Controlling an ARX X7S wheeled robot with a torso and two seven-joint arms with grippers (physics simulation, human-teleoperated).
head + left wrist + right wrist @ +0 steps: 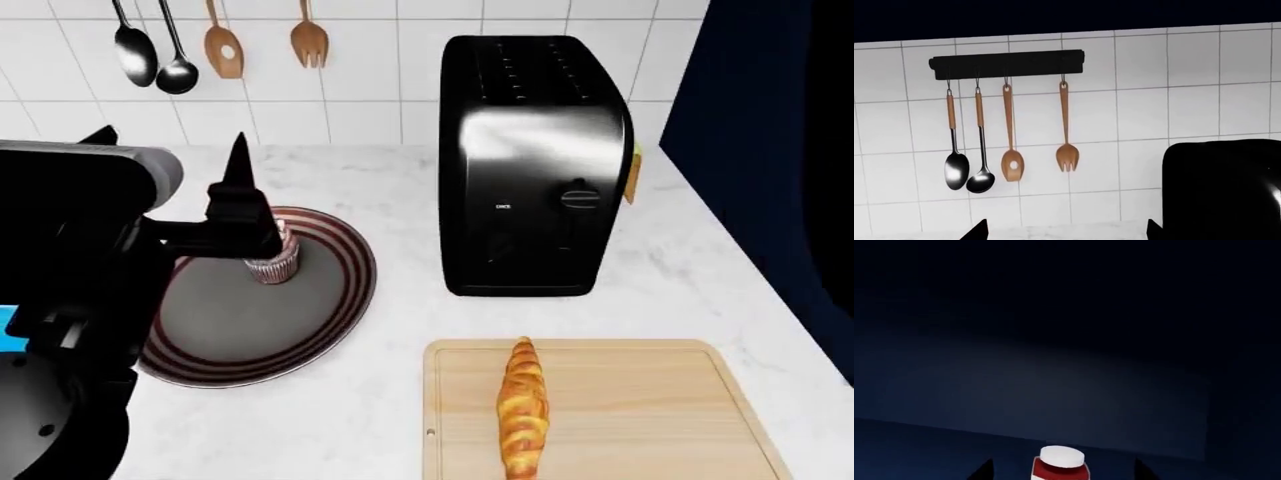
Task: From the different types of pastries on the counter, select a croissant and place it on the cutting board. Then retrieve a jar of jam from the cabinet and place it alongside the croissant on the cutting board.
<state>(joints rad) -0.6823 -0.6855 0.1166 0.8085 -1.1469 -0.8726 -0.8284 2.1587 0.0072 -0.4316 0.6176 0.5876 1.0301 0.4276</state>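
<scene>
**A:** Reaching into the cabinet now. Jam jar (1059, 464) sits on the dark shelf, between the two fingertips (984, 471) of the right gripper (1061, 474), which stands spread wide, not touching the jar. Croissant (522, 405) already lies lengthwise on the cutting board (641, 400).

**B:** How will the jar handle?

**A:** My guess: rigid, smooth, a bit slippery, some weight for its size. It won't deform, so squeeze the red body below the white lid, not the lid itself. Round, so centre it or it may roll out sideways.

**B:** Left side?

**A:** Left gripper (240, 215) hangs over the striped tray (307, 320), in front of the cupcake (271, 258). Left wrist view shows two tips apart with nothing between, so open.

**B:** Blind spots?

**A:** Plenty. Jar's lower part is cut off by the frame edge, so its base and the shelf contact are unseen. Cabinet interior is near black; walls hard to separate. Right arm isn't visible from the head camera. Cupcake is partly hidden behind the left gripper.
</scene>
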